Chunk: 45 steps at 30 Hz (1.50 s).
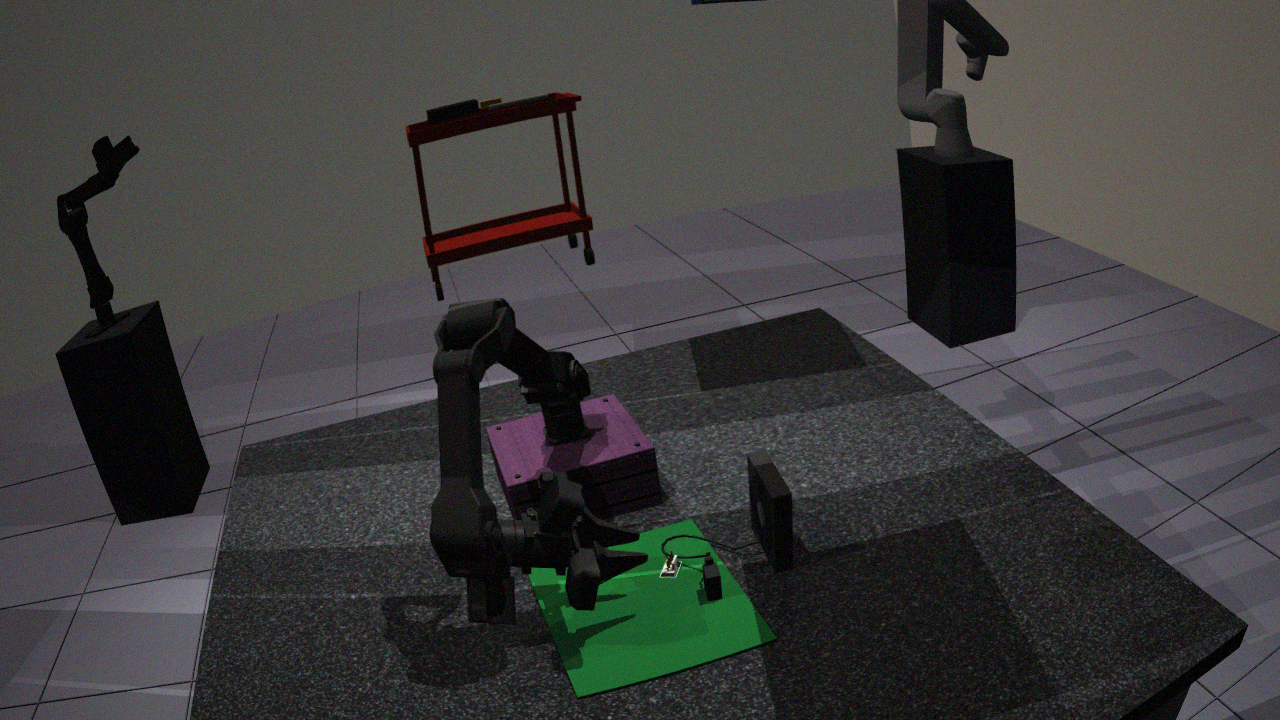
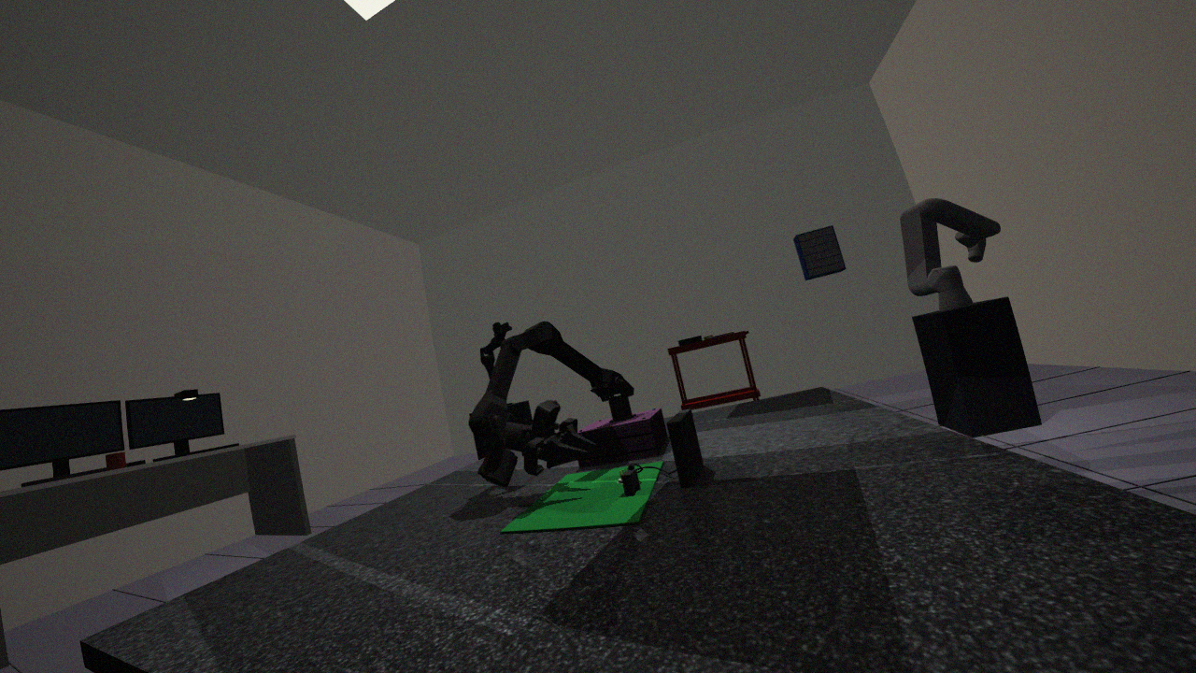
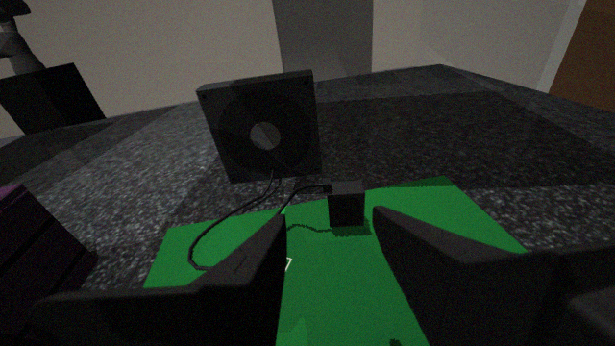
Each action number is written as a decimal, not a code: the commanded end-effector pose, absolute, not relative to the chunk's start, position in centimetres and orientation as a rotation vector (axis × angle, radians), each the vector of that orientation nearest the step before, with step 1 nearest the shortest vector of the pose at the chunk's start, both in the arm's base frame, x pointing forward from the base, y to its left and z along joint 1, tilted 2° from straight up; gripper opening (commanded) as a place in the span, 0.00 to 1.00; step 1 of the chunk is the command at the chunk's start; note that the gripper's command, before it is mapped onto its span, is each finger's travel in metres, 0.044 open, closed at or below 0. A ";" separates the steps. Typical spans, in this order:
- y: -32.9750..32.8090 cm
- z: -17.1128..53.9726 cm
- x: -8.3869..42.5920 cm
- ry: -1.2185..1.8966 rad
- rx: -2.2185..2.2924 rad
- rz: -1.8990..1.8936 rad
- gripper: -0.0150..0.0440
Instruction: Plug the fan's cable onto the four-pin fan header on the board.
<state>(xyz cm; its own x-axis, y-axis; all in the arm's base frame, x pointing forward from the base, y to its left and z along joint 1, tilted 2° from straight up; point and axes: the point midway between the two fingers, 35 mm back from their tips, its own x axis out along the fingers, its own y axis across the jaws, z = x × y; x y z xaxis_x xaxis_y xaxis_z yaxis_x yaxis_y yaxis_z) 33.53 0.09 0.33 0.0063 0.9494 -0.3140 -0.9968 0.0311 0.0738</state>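
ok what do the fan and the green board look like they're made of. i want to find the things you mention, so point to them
The fan (image 1: pixel 781 523) (image 2: pixel 685 449) (image 3: pixel 293 108) looks like dark matte plastic: a plain black frame with no bright glints, though painted metal is possible. The green board (image 1: pixel 666 640) (image 2: pixel 576 510) (image 3: pixel 336 269) looks like a thin, rigid sheet, perhaps plastic or coated circuit board, with flat, even colour and straight edges; the look alone doesn't settle which.
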 end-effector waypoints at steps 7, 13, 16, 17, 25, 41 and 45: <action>1.8 0.0 32.2 0.545 -0.302 1.659 0.60; 2.3 -0.4 31.7 0.703 -0.396 1.687 0.60; 2.5 -0.5 31.5 0.781 -0.448 1.685 0.60; 2.6 -0.6 31.5 0.807 -0.466 1.682 0.60; 2.8 -0.7 31.7 1.002 -0.620 1.617 0.60; 2.8 0.5 33.5 1.277 -0.924 1.278 0.60; 2.9 1.2 34.2 1.311 -0.986 1.160 0.60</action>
<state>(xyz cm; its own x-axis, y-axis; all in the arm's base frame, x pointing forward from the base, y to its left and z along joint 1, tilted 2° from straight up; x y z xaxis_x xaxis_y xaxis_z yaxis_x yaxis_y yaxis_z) 33.74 2.84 0.54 -0.1310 0.1301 -0.9828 -0.9788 0.1402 0.1491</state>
